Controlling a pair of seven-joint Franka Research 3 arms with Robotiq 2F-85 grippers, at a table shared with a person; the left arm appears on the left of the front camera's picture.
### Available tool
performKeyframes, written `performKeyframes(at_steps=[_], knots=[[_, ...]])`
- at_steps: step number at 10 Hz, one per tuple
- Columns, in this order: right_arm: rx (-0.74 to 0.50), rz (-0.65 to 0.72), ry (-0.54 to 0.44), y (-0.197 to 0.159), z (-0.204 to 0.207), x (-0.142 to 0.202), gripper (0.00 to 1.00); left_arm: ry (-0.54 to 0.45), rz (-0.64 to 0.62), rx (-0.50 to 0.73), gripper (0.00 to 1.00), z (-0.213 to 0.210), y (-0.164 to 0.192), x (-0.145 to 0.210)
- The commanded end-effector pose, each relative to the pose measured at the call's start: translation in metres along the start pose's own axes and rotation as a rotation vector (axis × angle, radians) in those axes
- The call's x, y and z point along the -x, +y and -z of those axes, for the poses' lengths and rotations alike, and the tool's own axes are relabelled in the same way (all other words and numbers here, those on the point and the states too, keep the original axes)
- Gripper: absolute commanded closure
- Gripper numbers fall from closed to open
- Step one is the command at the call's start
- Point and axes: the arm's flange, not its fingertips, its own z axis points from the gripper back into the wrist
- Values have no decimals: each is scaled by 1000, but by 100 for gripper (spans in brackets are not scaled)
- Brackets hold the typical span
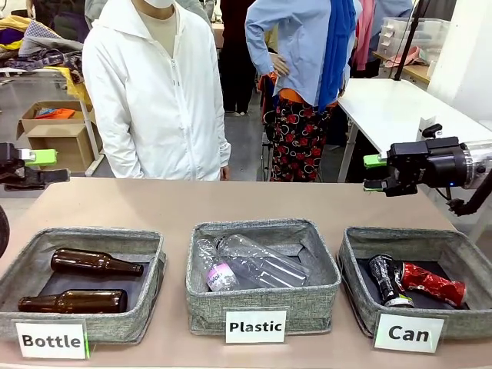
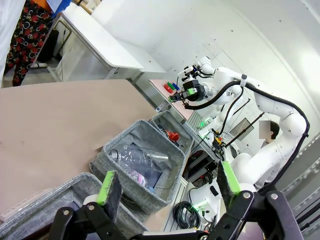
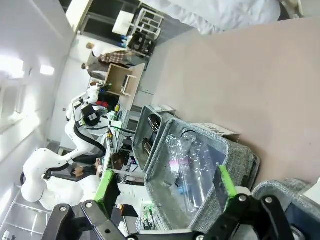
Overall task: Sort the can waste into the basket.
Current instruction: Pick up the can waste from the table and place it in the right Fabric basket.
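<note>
Both cans lie in the Can basket (image 1: 354,257) at the lower right of the frame: the black can (image 1: 383,279) just left of the dented red can (image 1: 430,283), touching it. Above them, at the right edge, the right gripper (image 1: 374,173) hangs with fingers wide and empty. At the far left edge the left gripper (image 1: 48,166) is likewise spread, holding nothing.

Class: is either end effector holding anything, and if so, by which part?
Nothing is held. The left end effector and right end effector are open; both cans lie in the basket.
</note>
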Motion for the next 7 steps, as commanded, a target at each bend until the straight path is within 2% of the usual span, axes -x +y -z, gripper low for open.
performKeyframes(at_steps=[1, 7], knots=[[-4, -10, 8, 1, -4, -5, 0, 11, -9, -9, 0, -1, -4, 0], [-4, -10, 8, 1, -4, -5, 0, 11, -9, -9, 0, -1, -4, 0]])
